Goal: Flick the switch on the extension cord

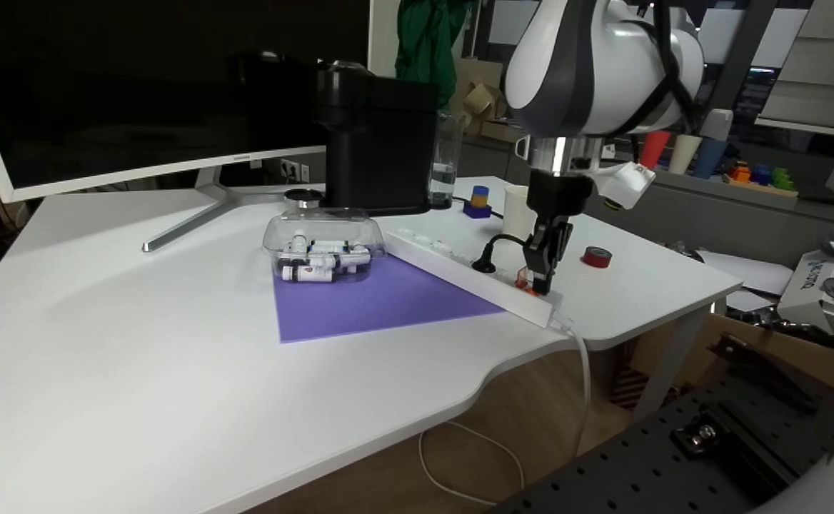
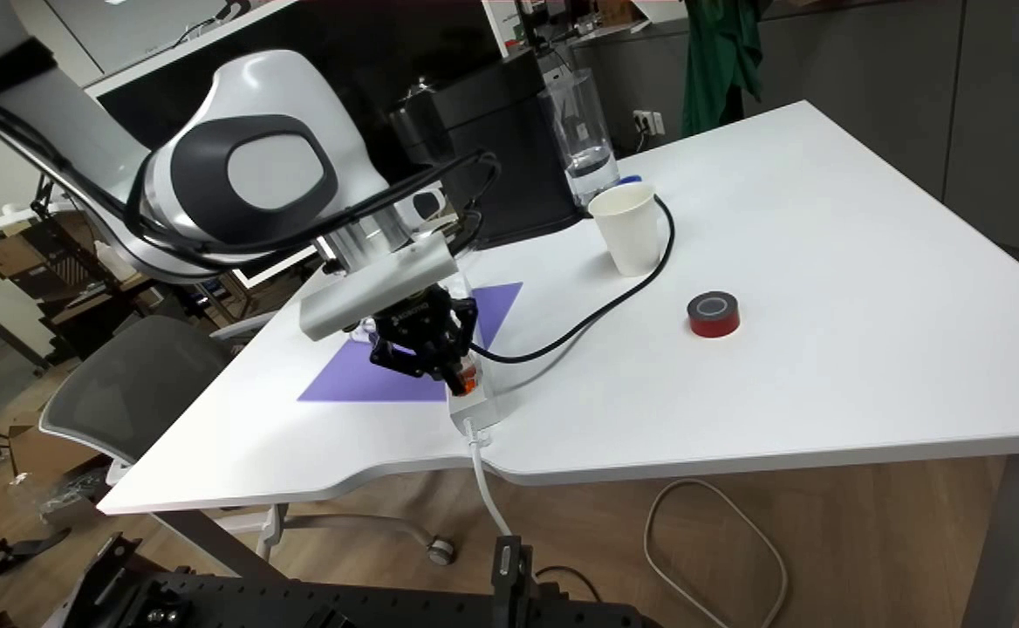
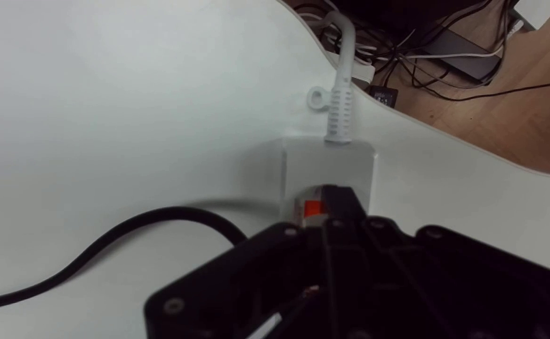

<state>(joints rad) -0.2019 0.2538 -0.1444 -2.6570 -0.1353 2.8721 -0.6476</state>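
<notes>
The extension cord (image 1: pixel 453 275) is a long white power strip lying on the table, with its cable end near the front edge. It also shows in an exterior view (image 2: pixel 475 412) and in the wrist view (image 3: pixel 327 162). Its red-orange switch (image 3: pixel 313 207) is partly hidden by my fingertips and also shows in both exterior views (image 1: pixel 523 278) (image 2: pixel 468 381). My gripper (image 1: pixel 543 285) is shut and points down, with its tips at the switch. In the wrist view the gripper (image 3: pixel 343 202) covers the switch's right part. I cannot tell whether the switch is pressed. A black plug (image 1: pixel 485 263) sits in the strip.
A white paper cup (image 2: pixel 630 228) stands behind the strip, with a black cable (image 2: pixel 592 321) running round it. A red-and-black tape roll (image 1: pixel 596 257) lies to one side. A clear box of small bottles (image 1: pixel 324 250) stands by a purple sheet (image 1: pixel 381 300). A black machine (image 1: pixel 381 143) stands behind.
</notes>
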